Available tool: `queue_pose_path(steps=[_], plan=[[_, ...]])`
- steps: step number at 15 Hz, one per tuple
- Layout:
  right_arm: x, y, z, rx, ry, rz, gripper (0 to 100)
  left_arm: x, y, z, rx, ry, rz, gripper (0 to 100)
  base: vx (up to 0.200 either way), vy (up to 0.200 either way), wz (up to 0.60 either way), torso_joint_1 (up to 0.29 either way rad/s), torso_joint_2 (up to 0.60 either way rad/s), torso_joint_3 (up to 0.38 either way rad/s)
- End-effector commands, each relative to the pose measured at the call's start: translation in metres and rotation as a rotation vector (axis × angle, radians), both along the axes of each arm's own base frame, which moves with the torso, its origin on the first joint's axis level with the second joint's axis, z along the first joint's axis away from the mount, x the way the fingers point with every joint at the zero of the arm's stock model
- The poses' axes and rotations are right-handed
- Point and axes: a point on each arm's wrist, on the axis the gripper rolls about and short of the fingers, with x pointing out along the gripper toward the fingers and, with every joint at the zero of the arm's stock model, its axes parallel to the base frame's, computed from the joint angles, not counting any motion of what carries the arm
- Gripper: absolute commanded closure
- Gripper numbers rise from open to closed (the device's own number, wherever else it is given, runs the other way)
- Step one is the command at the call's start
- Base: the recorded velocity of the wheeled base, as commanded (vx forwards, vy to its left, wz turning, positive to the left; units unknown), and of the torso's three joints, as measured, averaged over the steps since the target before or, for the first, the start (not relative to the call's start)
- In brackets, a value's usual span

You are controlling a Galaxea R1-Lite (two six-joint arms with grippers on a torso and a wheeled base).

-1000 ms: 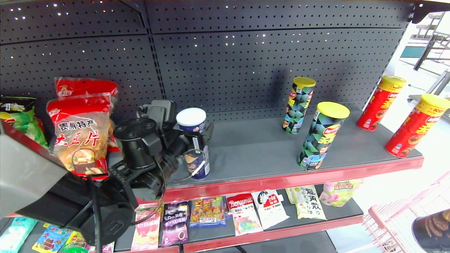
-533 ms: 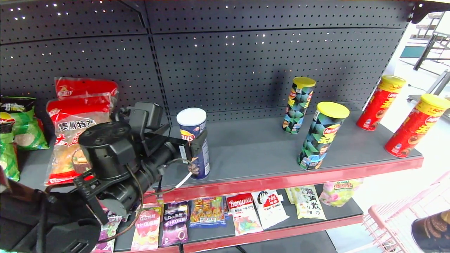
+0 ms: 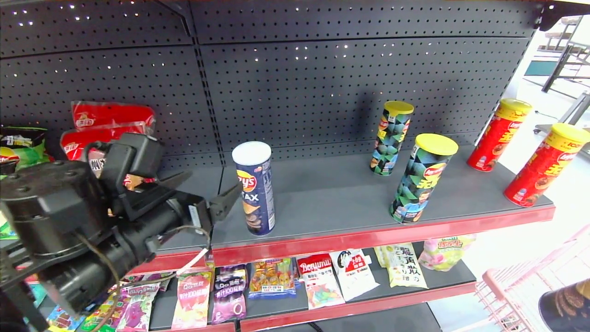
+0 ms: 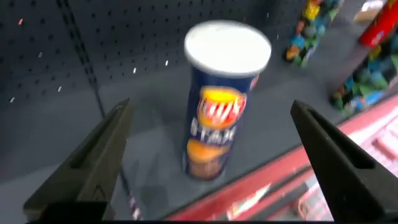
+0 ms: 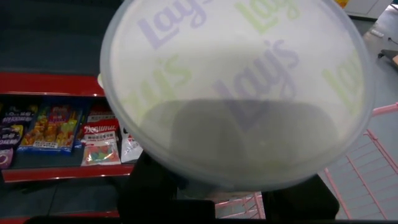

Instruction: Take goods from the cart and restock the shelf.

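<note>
Head view: blue can stands upright on the shelf, near the front edge. I count that one stocked. Left gripper sits just beside it, jaws wide apart, touching nothing. Dark can hangs over the cart, not yet shelved.

Left wrist view: blue can stands between the spread fingers, clear of both.

Right wrist view: right gripper looks clamped on the dark can, whose lid is close to the lens.
</note>
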Motion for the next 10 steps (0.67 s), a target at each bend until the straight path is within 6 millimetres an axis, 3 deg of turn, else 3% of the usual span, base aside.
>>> queue_pose_path(steps=[1, 2, 3, 4, 5, 6, 8, 10], plan=[[0.001, 0.0, 0.001, -0.006, 0.029, -0.031, 100, -0.051, 0.046, 0.021, -0.008, -0.004, 0.014, 0, 0.0, 0.0, 0.0, 0.0, 0.0, 0.0], [0.002, 0.0, 0.002, -0.005, 0.036, -0.022, 100, -0.062, 0.055, 0.023, 0.003, 0.01, 0.008, 0, 0.0, 0.0, 0.0, 0.0, 0.0, 0.0], [0.006, 0.0, 0.002, -0.006, 0.057, -0.014, 100, -0.094, 0.074, 0.024, 0.044, 0.043, -0.021, 0, 0.0, 0.0, 0.0, 0.0, 0.0, 0.0], [0.007, 0.0, 0.003, -0.008, 0.059, -0.016, 100, -0.104, 0.08, 0.023, 0.057, 0.056, -0.028, 0, 0.0, 0.0, 0.0, 0.0, 0.0, 0.0], [0.012, 0.0, 0.004, -0.01, 0.077, -0.012, 100, -0.135, 0.093, 0.019, 0.09, 0.093, -0.048, 0, 0.0, 0.0, 0.0, 0.0, 0.0, 0.0], [0.012, 0.0, 0.009, -0.013, 0.076, -0.012, 100, -0.152, 0.1, 0.014, 0.112, 0.107, -0.049, 0, 0.0, 0.0, 0.0, 0.0, 0.0, 0.0], [0.017, 0.001, 0.013, -0.017, 0.103, 0.002, 100, -0.166, 0.106, 0.007, 0.125, 0.122, -0.026, 0, 0.0, 0.0, 0.0, 0.0, 0.0, 0.0], [0.019, 0.002, 0.01, -0.017, 0.122, 0.035, 100, -0.156, 0.107, 0.005, 0.142, 0.174, 0.13, 0, 0.0, 0.0, 0.0, 0.0, 0.0, 0.0]])
